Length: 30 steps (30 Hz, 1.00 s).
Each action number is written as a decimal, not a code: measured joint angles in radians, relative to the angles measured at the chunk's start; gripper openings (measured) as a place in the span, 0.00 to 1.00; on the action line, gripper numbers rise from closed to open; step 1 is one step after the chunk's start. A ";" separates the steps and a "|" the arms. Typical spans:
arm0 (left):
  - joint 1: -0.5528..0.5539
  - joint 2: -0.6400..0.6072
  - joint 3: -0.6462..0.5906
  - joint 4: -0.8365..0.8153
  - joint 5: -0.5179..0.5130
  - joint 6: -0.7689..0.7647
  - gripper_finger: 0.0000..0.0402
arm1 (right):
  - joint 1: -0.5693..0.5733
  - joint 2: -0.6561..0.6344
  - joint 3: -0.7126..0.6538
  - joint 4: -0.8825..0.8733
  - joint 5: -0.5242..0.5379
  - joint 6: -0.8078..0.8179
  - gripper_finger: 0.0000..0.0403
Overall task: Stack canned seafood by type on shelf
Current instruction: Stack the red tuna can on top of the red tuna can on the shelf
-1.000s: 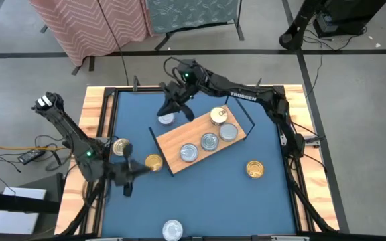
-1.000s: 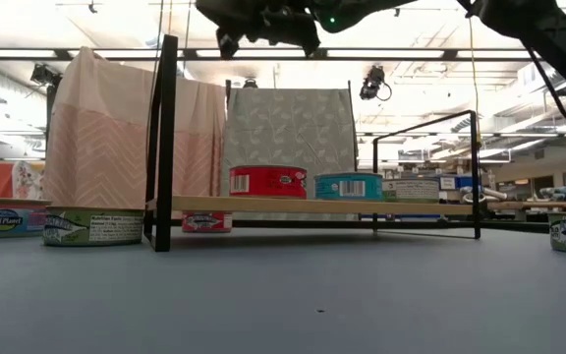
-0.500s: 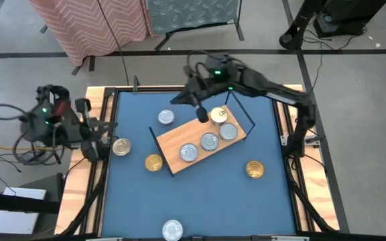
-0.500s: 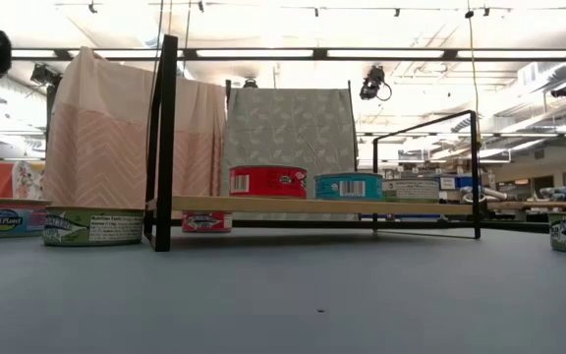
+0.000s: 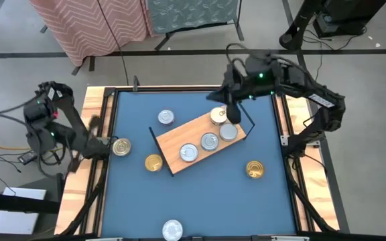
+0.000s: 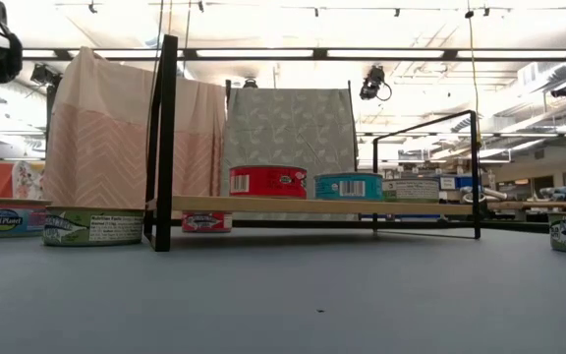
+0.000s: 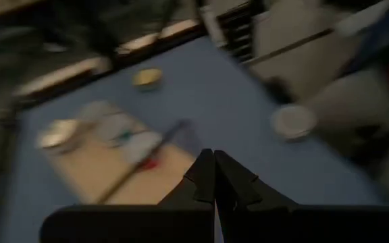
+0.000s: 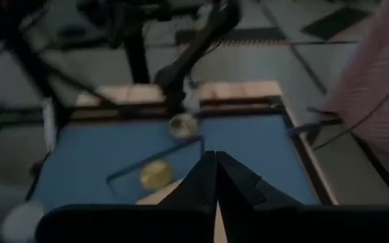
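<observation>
High view: the shelf (image 5: 200, 139), a light wooden board with thin black wire ends, lies at a slant near the middle of the blue table (image 5: 200, 201). Four tins sit on it: three silver-lidded tins (image 5: 209, 141) in a row along its near edge, and a gold-lidded tin (image 5: 218, 116) at its far right corner. Off the shelf, a silver tin (image 5: 165, 118) rests on the table just beyond the board's left end, a gold tin (image 5: 153, 163) lies just beside the board's near left corner, another gold tin (image 5: 120, 146) sits close to the table's left rim, a third gold tin (image 5: 254, 169) lies well apart on the right, and a silver tin (image 5: 172, 229) sits at the near edge.

The right claw (image 5: 232, 115) hangs over the far right end of the shelf, near the gold-lidded tin; in the right wrist view its fingers (image 8: 215, 177) are pressed together with nothing between them. The left arm is drawn back over the table's left rim, its claw (image 5: 94, 127) blurred there; in the left wrist view its fingers (image 7: 215, 177) are likewise closed on nothing.

In the low view a red-labelled tin (image 6: 267, 181) and a blue-labelled tin (image 6: 348, 186) stand side by side on the board.
</observation>
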State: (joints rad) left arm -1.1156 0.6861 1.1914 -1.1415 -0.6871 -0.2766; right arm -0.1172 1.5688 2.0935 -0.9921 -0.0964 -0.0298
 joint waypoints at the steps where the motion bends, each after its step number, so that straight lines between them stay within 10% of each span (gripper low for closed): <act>1: 0.000 0.000 -0.038 0.072 0.041 0.002 0.01 | 0.016 0.000 -0.001 -0.010 -0.010 -0.014 0.04; 12: 0.159 0.049 -0.389 0.973 0.450 0.363 0.01 | 0.170 -0.007 -0.001 0.058 0.014 -0.097 0.03; 23: 0.775 0.183 -0.355 1.068 0.944 0.537 0.01 | 0.321 -0.066 -0.001 0.093 0.196 -0.098 0.03; 30: 1.172 0.204 -0.189 0.797 1.018 0.655 0.01 | 0.397 -0.091 -0.001 0.067 0.308 -0.105 0.03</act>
State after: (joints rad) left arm 0.0562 0.8899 1.0027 -0.3443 0.3313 0.3781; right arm 0.2797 1.4782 2.0926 -0.9246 0.2112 -0.1345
